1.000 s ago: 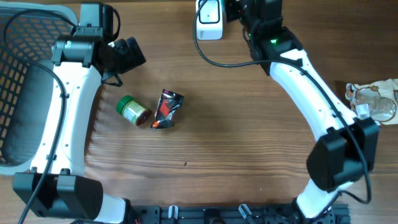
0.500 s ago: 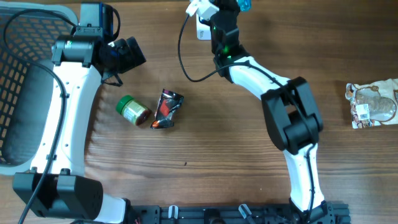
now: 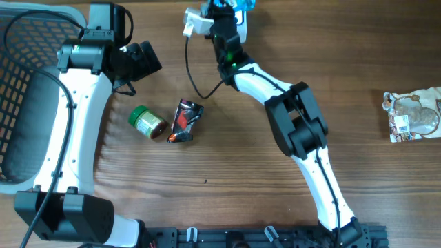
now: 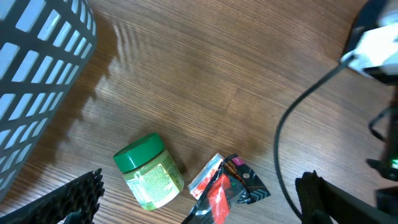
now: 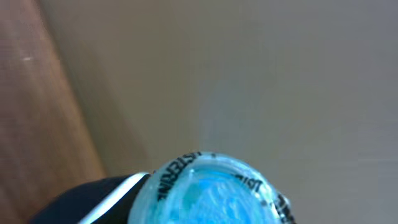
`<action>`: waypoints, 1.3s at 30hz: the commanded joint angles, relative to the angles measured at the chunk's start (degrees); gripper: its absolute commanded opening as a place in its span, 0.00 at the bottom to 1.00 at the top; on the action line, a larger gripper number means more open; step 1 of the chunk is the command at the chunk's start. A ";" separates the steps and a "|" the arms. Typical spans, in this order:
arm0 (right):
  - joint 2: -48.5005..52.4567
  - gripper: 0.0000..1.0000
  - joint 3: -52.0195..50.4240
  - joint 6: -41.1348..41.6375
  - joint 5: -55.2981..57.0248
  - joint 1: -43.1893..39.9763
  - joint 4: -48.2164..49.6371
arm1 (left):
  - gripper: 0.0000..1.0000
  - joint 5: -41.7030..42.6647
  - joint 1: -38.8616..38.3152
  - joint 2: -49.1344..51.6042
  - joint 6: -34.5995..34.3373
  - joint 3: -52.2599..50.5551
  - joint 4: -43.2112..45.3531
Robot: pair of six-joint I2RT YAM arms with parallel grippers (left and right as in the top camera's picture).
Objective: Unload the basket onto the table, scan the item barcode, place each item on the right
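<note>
The blue-topped Listerine container (image 5: 208,190) sits at the table's far edge, clenched in the right gripper (image 3: 231,8); its lettered rim faces the wrist camera. The white wrist camera is just left of it, with its black cable (image 3: 189,65) looping toward the table centre. The left gripper (image 3: 143,60) is spread wide and holds nothing. It hangs above a green-lidded jar (image 4: 149,171) and a crumpled black-and-red packet (image 4: 227,190), which lie side by side. A grey basket (image 3: 27,41) stands at far left. A bagged item (image 3: 413,116) lies at far right.

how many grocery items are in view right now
4. A green-lidded jar and a crumpled packet lie mid-table, a clear bag sits at the right edge, and the right gripper holds a blue bottle. The basket may hide more.
</note>
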 commanded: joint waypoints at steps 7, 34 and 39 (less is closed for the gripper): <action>1.97 0.35 2.03 -5.62 -0.87 -0.15 3.19 | 1.00 -0.76 0.26 -0.20 1.29 -0.11 0.00; 1.68 0.34 5.86 -6.97 0.96 2.73 8.55 | 1.00 -0.76 0.26 -0.20 1.29 -0.11 0.00; 0.39 0.36 5.86 -7.96 4.52 2.58 8.07 | 1.00 -0.76 0.26 -0.20 1.29 -0.11 0.02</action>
